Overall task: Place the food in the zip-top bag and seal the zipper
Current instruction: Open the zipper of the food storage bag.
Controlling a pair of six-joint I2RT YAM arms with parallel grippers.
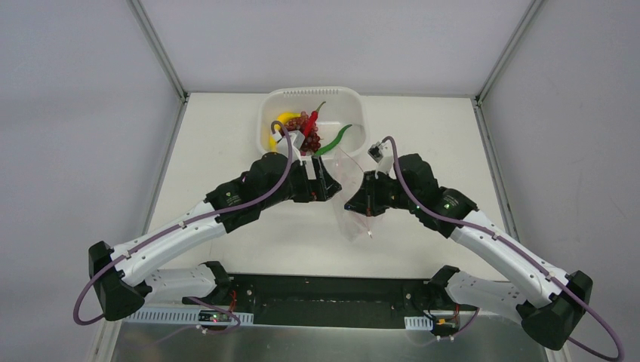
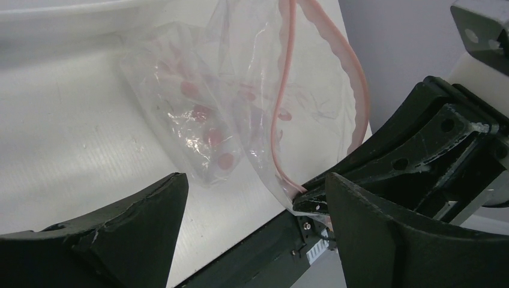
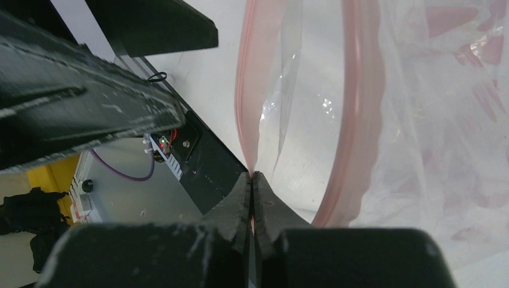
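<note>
Pinching pink zipper — right tool clamped | left tool spread wide | zip-top bag clear, crinkly

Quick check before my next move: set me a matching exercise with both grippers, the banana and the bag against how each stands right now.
Things:
1. left gripper
2. right gripper
3. banana
4. bag

States:
A. lying in the tub
B. shut on the zipper
C. open
D. clear, hanging between the two arms

Pairs: 1-C, 2-B, 3-A, 4-D
</note>
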